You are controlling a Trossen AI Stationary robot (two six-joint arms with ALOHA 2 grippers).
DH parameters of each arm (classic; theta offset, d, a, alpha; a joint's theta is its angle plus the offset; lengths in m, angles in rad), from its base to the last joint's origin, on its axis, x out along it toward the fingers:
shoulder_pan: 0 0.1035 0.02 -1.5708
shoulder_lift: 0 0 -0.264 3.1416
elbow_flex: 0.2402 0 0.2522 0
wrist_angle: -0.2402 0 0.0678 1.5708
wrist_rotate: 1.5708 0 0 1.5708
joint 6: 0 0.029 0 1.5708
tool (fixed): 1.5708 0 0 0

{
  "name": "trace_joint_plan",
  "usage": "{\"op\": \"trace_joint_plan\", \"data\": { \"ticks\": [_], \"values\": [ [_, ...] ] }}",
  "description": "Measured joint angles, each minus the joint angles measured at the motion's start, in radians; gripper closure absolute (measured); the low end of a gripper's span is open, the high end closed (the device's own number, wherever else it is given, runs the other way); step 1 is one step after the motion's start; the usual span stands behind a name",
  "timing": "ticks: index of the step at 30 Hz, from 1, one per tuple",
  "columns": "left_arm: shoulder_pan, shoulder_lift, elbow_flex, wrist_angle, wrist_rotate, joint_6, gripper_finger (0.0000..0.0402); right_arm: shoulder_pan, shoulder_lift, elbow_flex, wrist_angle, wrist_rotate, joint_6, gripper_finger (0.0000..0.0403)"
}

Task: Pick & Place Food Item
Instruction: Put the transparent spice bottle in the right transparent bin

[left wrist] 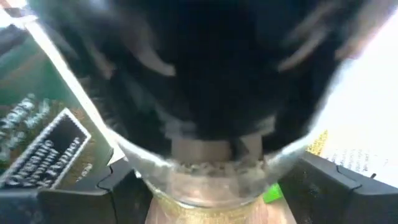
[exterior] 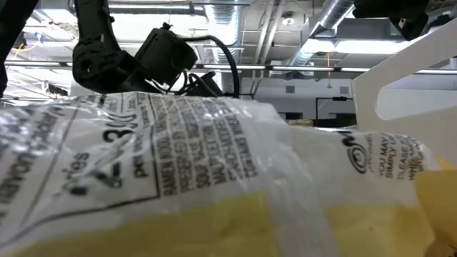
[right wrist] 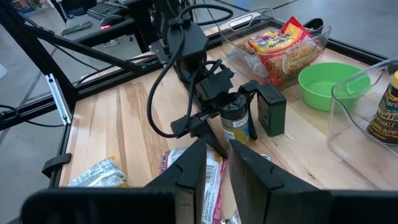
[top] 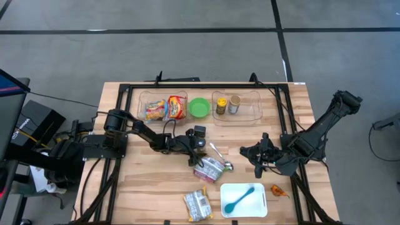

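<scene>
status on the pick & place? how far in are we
Early-to-mid. Looks done: noodle packs sit in the left clear bin, two jars in the right one. In hand: the left gripper is closing on a spice jar beside the green bowl. Left: snack bags on the table; the right gripper waits, slightly open.

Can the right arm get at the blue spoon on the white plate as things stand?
Probably yes. The right tool hangs beyond the white plate, and the blue spoon lies uncovered on it. The left tool, closing on a spice jar, is off to the side.
</scene>
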Motion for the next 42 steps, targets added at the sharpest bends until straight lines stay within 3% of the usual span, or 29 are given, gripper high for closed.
{"op": "trace_joint_plan", "data": {
  "ticks": [21, 42],
  "values": [
    [0.013, -0.006, 0.000, -0.003, -0.002, 0.018, 0.0211, 0.000, 0.000, 0.000, -0.002, 0.000, 0.000, 0.0340],
    [0.013, -0.006, 0.000, -0.002, -0.002, 0.018, 0.0222, -0.001, 0.000, 0.000, -0.002, 0.000, 0.000, 0.0340]
  ]
}}
